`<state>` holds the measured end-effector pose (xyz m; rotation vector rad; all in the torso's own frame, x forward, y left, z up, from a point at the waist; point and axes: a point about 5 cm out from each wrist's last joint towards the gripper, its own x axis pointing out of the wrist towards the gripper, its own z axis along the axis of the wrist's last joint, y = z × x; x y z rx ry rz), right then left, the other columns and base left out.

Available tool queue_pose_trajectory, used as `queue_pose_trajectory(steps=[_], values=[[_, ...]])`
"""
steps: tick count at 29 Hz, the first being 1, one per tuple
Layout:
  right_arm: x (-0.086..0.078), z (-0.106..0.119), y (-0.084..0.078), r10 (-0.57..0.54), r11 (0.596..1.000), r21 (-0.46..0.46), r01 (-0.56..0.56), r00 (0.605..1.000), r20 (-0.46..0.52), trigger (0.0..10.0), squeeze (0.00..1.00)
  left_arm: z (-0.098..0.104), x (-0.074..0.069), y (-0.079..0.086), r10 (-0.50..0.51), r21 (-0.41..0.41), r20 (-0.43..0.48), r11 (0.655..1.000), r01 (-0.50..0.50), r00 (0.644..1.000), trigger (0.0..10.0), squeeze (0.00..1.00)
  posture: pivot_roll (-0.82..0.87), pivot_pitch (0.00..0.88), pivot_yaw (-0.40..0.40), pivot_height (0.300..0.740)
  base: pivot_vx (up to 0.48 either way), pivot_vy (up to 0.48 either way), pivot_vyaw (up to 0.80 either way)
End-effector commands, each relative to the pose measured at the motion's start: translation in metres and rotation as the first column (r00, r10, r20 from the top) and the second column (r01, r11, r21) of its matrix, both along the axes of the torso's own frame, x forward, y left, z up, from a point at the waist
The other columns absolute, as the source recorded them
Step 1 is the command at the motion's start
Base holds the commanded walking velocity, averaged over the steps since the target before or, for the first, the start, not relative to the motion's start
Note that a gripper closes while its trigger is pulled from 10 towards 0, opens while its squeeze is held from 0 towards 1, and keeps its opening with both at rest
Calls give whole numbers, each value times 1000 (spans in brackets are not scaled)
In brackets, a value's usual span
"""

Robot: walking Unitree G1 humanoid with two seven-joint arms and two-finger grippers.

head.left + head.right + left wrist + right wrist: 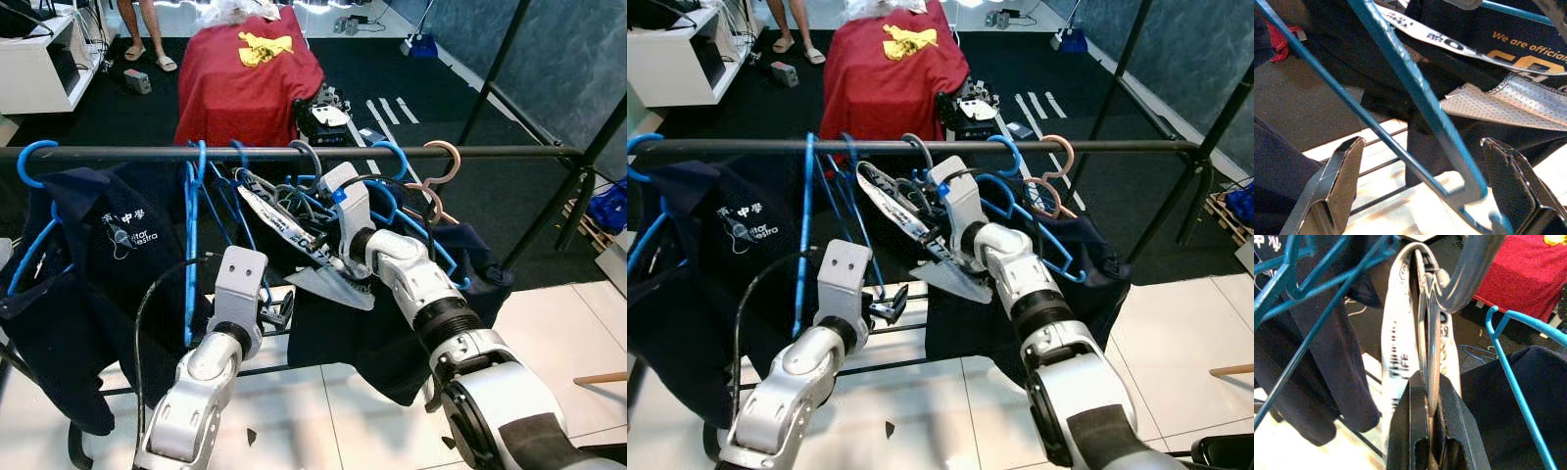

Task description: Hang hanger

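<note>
1. Hidden/cut off: the hook of the grey hanger (pixel 1469 274) is cut off at the top edge of the right wrist view; in the left eye view its hook (pixel 307 157) is seen over the black rail (pixel 294 153) at frame centre. The garment on it, black with a white printed strip (pixel 279 225), is partly covered by the right arm. Both forearms are cut off at the bottom edge.
2. Tangle under the rail is hard to separate; an exact hanger count cannot be given. At least four blue hooks are seen on the rail, e.g. the far-left blue hanger (pixel 34 157), plus one pink hanger (pixel 443 162) at right of centre.
3. One red garment (pixel 245 83) is laid out at top centre; a person's feet (pixel 147 54) are seen at upper left.
4. Right hand (pixel 1431 396): fingers pressed together, pinching the grey hanger's wire and the garment's neck just below the rail.
5. Left hand (pixel 1422 171): fingers spread wide, the lower corner of a blue hanger frame (pixel 1415 93) lying between them; contact cannot be told.
</note>
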<state>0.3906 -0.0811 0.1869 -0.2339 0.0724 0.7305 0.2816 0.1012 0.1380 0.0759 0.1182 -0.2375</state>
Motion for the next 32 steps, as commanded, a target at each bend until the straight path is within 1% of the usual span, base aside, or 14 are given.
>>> queue_pose_trajectory(steps=[1, 4, 9, 10, 11, 12, 14, 15, 16, 18, 22, 24, 27, 32], values=[[0, 1, 1, 14, 999, -30, -13, 1000, 14, 2275, 0, -4, 0, 0, 0, 18, -15, 1000, 0, 1000, 10000, 0, 18, 102, -61, 740, 0, 0, 0], [-2, -3, -2, -9, 998, -62, 11, 999, 31, 2314, 0, -3, 1, 0, 5, 17, -8, 1000, -5, 1000, 10000, 0, 20, 92, -64, 740, 0, 0, 0], [-2, -3, -2, -15, 998, -68, 17, 999, 33, 2314, 0, -3, 1, 1, 5, 17, -8, 1000, -5, 1000, 10000, 0, 20, 92, -64, 740, 0, 0, 0], [-3, -6, -5, -51, 996, -75, 53, 998, 30, 1294, 0, -3, 2, 1, 6, 19, -7, 1000, -6, 1000, 10000, 0, 22, 88, -62, 740, 0, 0, 0], [-3, -6, -5, -51, 996, -75, 53, 998, 30, 1294, 0, -3, 2, 1, 6, 19, -7, 1000, -6, 1000, 10000, 0, 22, 88, -62, 740, 0, 0, 0], [-3, -8, -10, -109, 992, -58, 110, 994, 27, 235, 0, -3, 2, 1, 5, 22, -7, 1000, -5, 1000, 10000, 0, 21, 85, -56, 740, 0, 0, 0], [-3, -8, -10, -109, 992, -58, 110, 994, 27, 235, 0, -3, 2, 1, 5, 22, -7, 1000, -5, 1000, 10000, 0, 21, 85, -56, 740, 0, 0, 0], [-3, -9, -15, -171, 984, -40, 172, 985, 31, 0, 0, -3, 2, 1, 1, 25, -8, 1000, -1, 1000, 10000, 0, 21, 83, -50, 740, 0, 0, 0], [-3, -9, -15, -171, 984, -40, 172, 985, 31, 0, 0, -3, 2, 1, 1, 25, -8, 1000, -1, 1000, 10000, 0, 21, 83, -50, 740, 0, 0, 0], [-7, -12, -27, -288, 958, 3, 288, 957, 33, 0, 0, -4, 3, 1, -5, 29, -9, 1000, 5, 1000, 10000, 0, 18, 82, -43, 740, 0, 0, 0], [-12, -13, -34, -345, 938, 27, 344, 937, 51, 0, 0, -4, 3, 1, -9, 30, -11, 1000, 9, 1000, 10000, 0, 13, 80, -38, 740, 0, 0, 0], [-12, -13, -34, -345, 938, 27, 344, 937, 51, 0, 0, -4, 3, 1, -9, 30, -11, 1000, 9, 1000, 10000, 0, 13, 80, -38, 740, 0, 0, 0], [-20, -10, -40, -387, 922, 55, 384, 915, 109, 0, 0, -4, 3, 0, -14, 29, -12, 999, 14, 1000, 10000, 0, 9, 73, -36, 740, 0, 0, 0], [-34, -12, -32, -326, 945, 48, 323, 936, 129, 0, 0, -5, 3, -2, -22, 28, -13, 999, 22, 1000, 10000, 0, 2, 65, -30, 740, 0, 0, 0]])
